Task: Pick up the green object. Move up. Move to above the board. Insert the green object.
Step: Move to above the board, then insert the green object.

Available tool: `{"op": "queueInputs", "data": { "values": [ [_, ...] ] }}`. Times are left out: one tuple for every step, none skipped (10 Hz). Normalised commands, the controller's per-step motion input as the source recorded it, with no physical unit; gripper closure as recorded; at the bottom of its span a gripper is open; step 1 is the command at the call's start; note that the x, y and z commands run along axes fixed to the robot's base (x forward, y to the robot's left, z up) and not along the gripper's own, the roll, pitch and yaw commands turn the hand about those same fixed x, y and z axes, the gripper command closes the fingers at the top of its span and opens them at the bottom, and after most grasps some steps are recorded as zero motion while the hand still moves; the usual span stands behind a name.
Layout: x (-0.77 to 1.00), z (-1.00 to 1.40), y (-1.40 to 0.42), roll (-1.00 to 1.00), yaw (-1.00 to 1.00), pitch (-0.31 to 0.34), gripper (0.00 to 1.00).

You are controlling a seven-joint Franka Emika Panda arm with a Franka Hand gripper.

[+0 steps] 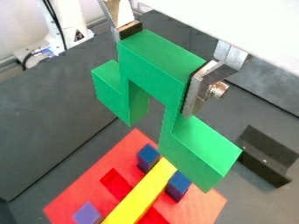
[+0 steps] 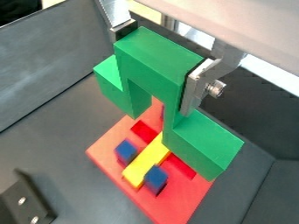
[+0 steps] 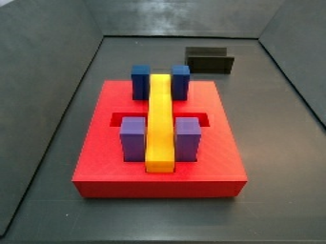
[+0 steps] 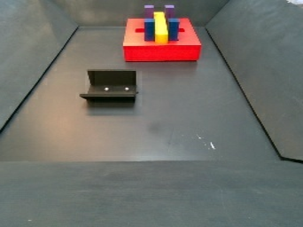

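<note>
Gripping the green object (image 1: pixel 158 101) by its raised middle cube, the gripper (image 1: pixel 163 74) hangs high over the floor — neither it nor the piece shows in either side view, which suggests they sit above what those cameras take in. The silver finger plates press the two opposite faces of that middle cube; one finger (image 2: pixel 208 83) is clear in both wrist views, its mate only partly seen at the far face. Holding the centre leaves both lower cubes free, which is probably the point: they can go down into the board (image 3: pixel 102 162) without the fingers fouling the slots.

The piece's long axis runs along the line between the fingers, roughly level, one lower cube nearer the camera and one farther. Its arch opening appears to face downward, toward the board.

In both wrist views the board lies below and partly behind the green object, so the piece seems close to over it, though exact alignment cannot be judged. On the board the yellow bar (image 3: pixel 159 119) runs lengthwise between purple and blue blocks (image 3: pixel 133 138). The fixture (image 4: pixel 110 87) stands apart on the dark floor — left of centre in that side view.
</note>
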Motion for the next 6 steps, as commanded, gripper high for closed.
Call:
{"op": "queueInputs", "data": {
  "values": [
    [0.13,0.06,-0.30,0.02,0.00,0.122,1.00],
    [-0.08,-0.13,0.00,-0.05,0.06,-0.090,1.00],
    [-0.02,-0.40,-0.14,-0.02,0.07,-0.187,1.00],
    [-0.05,-0.67,-0.29,0.05,0.05,-0.293,1.00],
    [-0.05,-0.69,-0.30,0.10,0.07,-0.277,1.00],
    [-0.03,-0.65,-0.30,0.09,0.08,-0.296,1.00]
  ]
}}
